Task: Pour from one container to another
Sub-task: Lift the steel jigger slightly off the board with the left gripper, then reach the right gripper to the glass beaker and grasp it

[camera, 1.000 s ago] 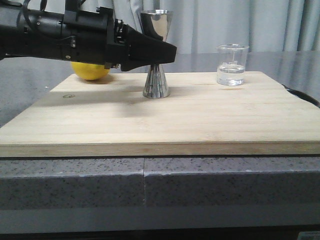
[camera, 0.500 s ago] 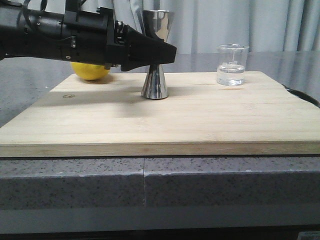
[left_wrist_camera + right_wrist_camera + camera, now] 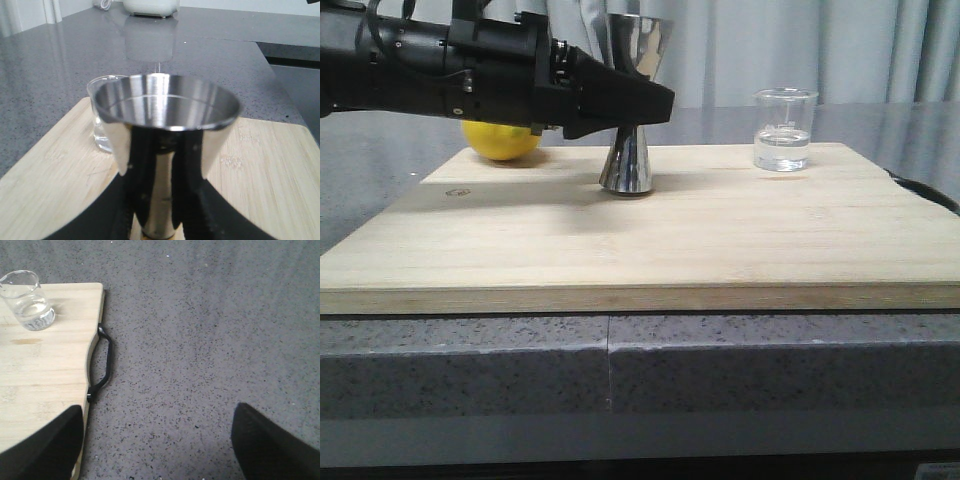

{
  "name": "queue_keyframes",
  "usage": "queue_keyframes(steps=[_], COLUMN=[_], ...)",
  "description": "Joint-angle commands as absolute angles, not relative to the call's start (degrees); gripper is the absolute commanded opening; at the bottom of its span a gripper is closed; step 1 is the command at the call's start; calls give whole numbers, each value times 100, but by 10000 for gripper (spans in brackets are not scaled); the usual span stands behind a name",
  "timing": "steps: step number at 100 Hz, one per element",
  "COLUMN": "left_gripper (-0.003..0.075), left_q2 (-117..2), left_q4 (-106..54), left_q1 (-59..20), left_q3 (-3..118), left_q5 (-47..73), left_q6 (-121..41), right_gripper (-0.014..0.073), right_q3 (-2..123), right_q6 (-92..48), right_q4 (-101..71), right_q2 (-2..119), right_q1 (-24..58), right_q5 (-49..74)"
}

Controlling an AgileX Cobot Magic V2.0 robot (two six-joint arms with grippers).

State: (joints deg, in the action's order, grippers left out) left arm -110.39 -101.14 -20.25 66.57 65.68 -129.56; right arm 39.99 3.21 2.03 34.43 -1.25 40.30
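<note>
L hand (image 3: pixel 638 103) is clamped on the steel jigger (image 3: pixel 633 105) at its narrow waist, fingers either side; the wrist view shows both dark fingers (image 3: pixel 137 165) pressed to the stem. Jigger leans a bit in the front view, top toward the right, base looks tipped on the bamboo cutting board (image 3: pixel 650 235); can't tell if it's fully off the wood. Glass beaker (image 3: pixel 784 129) w/ clear liquid in the bottom sits upright near the board's far right corner, well apart from the jigger, nothing touching it. R hand (image 3: pixel 155 445) is spread wide, holding nothing, out over the grey stone surface (image 3: pixel 210 340) beside the board's black handle (image 3: pixel 101 362).

Risks, as I read it:
- Grip is on a slick tapered waist; a tilt plus smooth steel could let the jigger slide or swing in the fingers and topple when set down.
- If the base drags on an edge, it may catch the wood and tip.
- Jigger mouth is small; beaker lip must line up w/ it or liquid runs onto the board.
- R hand approaches beaker from off-board: a fast or low reach could knock it, and it's near the board edge.
- Lemon (image 3: pixel 501 140) behind the L arm is round, could roll if bumped.
</note>
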Motion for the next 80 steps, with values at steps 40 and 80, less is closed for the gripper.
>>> queue_keyframes(steps=[40, 80], left_gripper=[76, 60], left_q2=[-10762, -10762], left_q4=[-10618, -10609], left_q1=[-2059, -2059], left_q3=[6990, 6990], left_q5=[7317, 7296], left_q6=[-12893, -12893], right_gripper=[546, 546], right_q3=[4198, 4678], right_q6=[162, -955], right_q4=[238, -526], right_q2=[3484, 4241], right_q1=[-145, 384], right_q5=[3833, 3999])
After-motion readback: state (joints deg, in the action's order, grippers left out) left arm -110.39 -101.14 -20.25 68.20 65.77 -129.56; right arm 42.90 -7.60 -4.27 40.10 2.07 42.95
